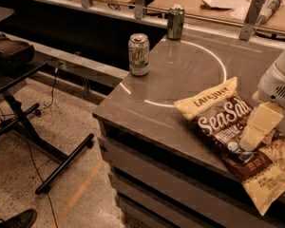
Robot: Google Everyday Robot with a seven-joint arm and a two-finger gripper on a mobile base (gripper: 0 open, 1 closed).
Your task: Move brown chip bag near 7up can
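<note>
The gripper (257,127) sits on the brown chip bag (218,122) at the counter's (180,80) front-right corner, not yet clamped, and I judge the bag light, crinkly and slippery, best pinched at its cream end seam.

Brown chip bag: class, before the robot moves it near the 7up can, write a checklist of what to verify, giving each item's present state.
1. The brown chip bag lies flat on the table, front right: ok.
2. The 7up can stands upright near the table's left edge: ok.
3. The tool is over the bag's middle: ok.
4. The tool has a firm hold of the bag: not yet.
5. Nothing stands on the tabletop between bag and 7up can: ok.
6. The dark green can stands off that path, at the far edge: ok.
</note>
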